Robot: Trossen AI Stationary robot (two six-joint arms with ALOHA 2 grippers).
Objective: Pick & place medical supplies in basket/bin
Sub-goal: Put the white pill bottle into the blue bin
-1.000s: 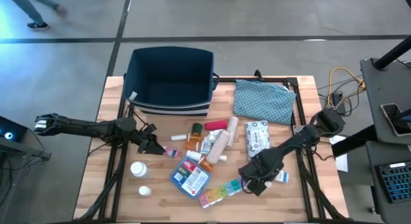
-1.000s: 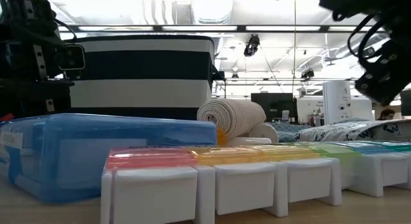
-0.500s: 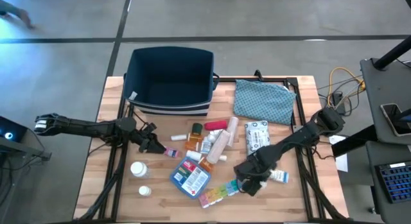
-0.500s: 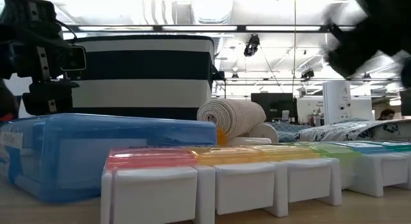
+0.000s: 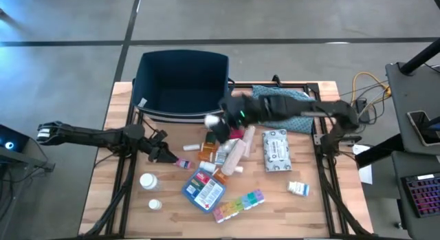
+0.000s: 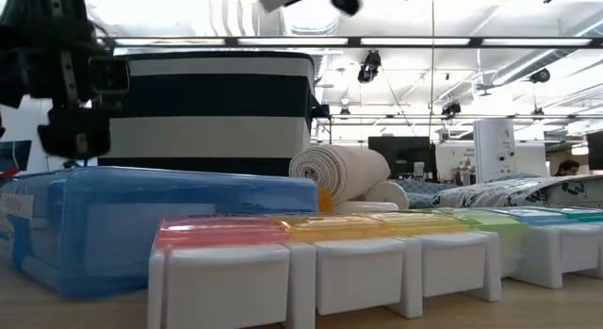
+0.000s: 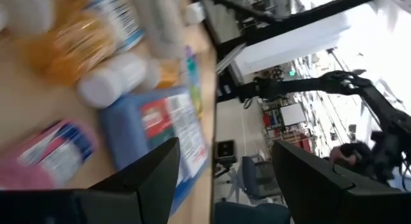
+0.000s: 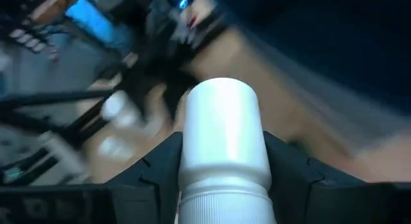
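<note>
- My left gripper [image 5: 167,157] waits low over the table's left side, its fingers apart and holding nothing, beside a small pink bottle [image 5: 183,163].
- The bin [image 5: 182,85] stands at the far edge (nothing visible inside it).
- My right gripper [image 5: 218,120] is clamped on a white bottle [image 8: 221,137], just beside the bin's near right corner.
- I judge this the carrying step; next I must bring the bottle over the opening, then release.

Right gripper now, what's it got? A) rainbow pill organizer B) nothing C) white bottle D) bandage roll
C. The right wrist view shows a white bottle clamped between the right gripper fingers, and the high view puts that gripper beside the near edge of the navy bin; the pill organizer lies on the table.
</note>
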